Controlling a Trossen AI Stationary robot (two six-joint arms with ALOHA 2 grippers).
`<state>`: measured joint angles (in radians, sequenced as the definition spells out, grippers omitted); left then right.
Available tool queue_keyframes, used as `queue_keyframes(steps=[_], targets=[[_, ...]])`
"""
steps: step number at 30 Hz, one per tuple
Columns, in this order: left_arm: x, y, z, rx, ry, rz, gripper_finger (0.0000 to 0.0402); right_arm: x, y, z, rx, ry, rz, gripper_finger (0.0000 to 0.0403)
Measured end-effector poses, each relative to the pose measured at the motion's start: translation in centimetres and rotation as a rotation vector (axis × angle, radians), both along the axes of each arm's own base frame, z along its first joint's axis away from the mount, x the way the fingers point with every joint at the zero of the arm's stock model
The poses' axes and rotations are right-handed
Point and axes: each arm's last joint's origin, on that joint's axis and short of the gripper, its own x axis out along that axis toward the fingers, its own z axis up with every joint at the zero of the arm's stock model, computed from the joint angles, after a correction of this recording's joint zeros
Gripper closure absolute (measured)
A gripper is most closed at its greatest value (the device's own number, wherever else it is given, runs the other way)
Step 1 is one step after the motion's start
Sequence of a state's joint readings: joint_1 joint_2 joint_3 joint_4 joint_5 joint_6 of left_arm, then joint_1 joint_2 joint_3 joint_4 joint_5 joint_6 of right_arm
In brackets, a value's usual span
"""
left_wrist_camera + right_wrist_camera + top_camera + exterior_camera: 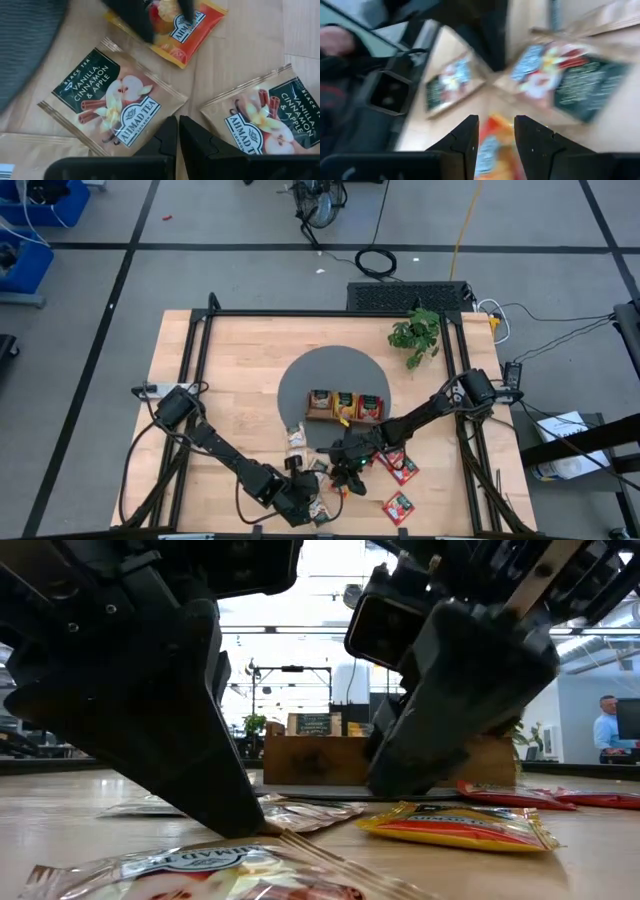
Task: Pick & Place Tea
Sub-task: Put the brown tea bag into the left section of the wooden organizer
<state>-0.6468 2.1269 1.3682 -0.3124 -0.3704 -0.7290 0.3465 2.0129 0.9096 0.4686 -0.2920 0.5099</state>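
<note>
Tea packets lie loose on the wooden table near its front edge. My left gripper (178, 122) is shut, slanting down between two pale vanilla packets (107, 105) (270, 125) that lie flat. Just beyond them lies an orange packet (175, 42). My right gripper (496, 125) stands open over it, one finger on each side of its picture. In the low view, the orange packet (450, 825) lies flat on the table in front of my right gripper (395, 785). The wooden tray (345, 406) holds more packets on the grey round mat (300, 380). My left gripper's shut fingertips (262, 830) come down slanting onto the tabletop by a corner (184, 100) of the nearer pale packet; I cannot tell whether they touch that packet. My right gripper's fingers (140, 22) stand from above over the orange packet's far part; I cannot tell whether they touch it.
Red packets (400, 465) (399, 506) lie to the right of the grippers. A leafy plant (415, 335) stands at the back right. Another pale packet (190, 870) lies farther back, by the grey mat. A person (605, 730) stands in the room far behind the table.
</note>
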Motion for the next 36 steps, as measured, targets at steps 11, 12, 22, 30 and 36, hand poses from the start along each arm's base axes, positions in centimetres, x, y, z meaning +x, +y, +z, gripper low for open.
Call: queue_keyframes(steps=[11,12,22,30,36], targets=[[-0.5,-1.9,2.0,0.081,-0.123,-0.103,0.0376,0.5,-0.3,0.7,-0.017,-0.081,-0.018,0.0291],[-0.5,-1.9,2.2,0.098,-0.136,-0.101,0.0376,0.5,-0.3,0.7,-0.015,-0.084,-0.018,0.0291],[-1.0,0.2,0.6,0.136,0.003,0.049,0.0376,0.5,-0.3,0.8,0.024,-0.076,0.021,0.0291],[-1.1,0.9,-0.2,0.120,0.002,0.073,0.0376,0.6,-0.6,0.8,0.034,-0.078,0.030,0.0291],[-1.2,1.2,-0.7,0.110,-0.012,0.078,0.0376,0.8,-0.5,1.0,0.043,-0.102,0.030,0.0291]])
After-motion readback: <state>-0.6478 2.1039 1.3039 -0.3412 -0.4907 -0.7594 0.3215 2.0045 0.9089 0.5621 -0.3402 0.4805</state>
